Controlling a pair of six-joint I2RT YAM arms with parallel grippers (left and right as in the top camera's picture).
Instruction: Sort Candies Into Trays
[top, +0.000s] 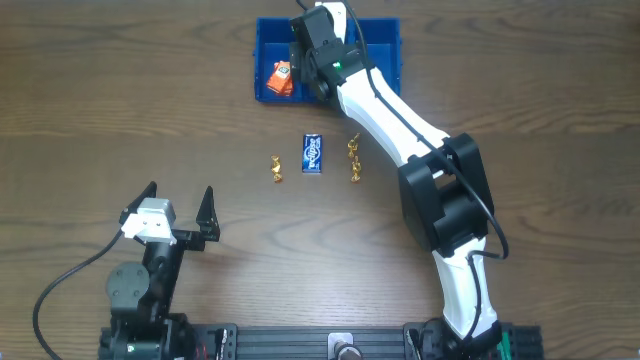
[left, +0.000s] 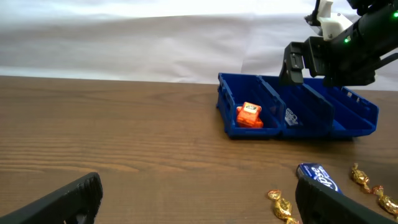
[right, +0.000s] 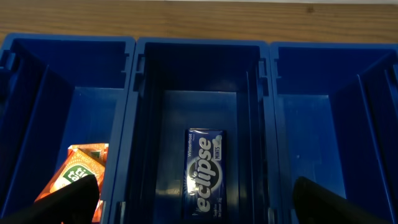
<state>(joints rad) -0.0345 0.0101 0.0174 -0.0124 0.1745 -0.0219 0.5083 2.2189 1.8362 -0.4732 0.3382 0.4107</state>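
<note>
A blue tray with three compartments stands at the far middle of the table. Orange candy packets lie in its left compartment, and a dark blue gum packet lies flat in the middle one. My right gripper hangs open above the middle compartment, holding nothing. On the table lie another blue packet and three gold-wrapped candies. My left gripper is open and empty near the table's front left, well short of the candies.
The tray's right compartment holds nothing. Bare wooden table stretches to the left and right of the loose candies. The right arm slants over the table from the front right up to the tray.
</note>
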